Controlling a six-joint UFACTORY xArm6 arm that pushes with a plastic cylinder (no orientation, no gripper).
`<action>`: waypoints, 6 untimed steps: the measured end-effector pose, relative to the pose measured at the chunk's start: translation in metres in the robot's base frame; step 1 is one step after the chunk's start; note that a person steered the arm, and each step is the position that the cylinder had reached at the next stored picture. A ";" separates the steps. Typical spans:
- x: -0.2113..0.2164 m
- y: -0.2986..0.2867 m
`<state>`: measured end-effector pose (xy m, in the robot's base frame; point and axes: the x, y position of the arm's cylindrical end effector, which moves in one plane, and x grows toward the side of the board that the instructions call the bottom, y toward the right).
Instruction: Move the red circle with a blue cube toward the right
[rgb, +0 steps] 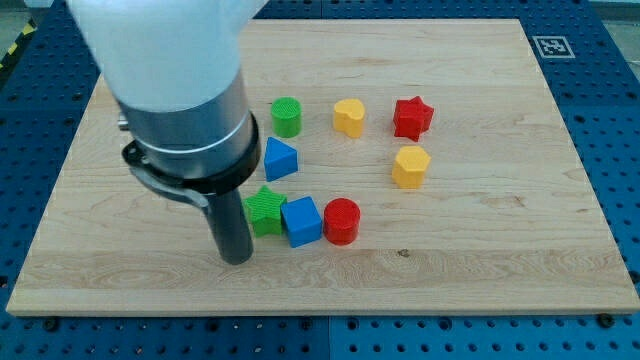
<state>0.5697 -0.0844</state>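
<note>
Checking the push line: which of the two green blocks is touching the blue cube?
The green star, at the blue cube's left side. The green cylinder stands apart, nearer the view's top.

Arm: is entering from the view's top left, its white housing and grey collar filling that corner.
Rod: is hanging straight down from the collar, dark and upright.
My tip (236, 260): is resting at board height toward the view's lower left, its very end showing.
</note>
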 end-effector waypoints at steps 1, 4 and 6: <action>-0.011 0.005; -0.009 0.017; -0.009 0.042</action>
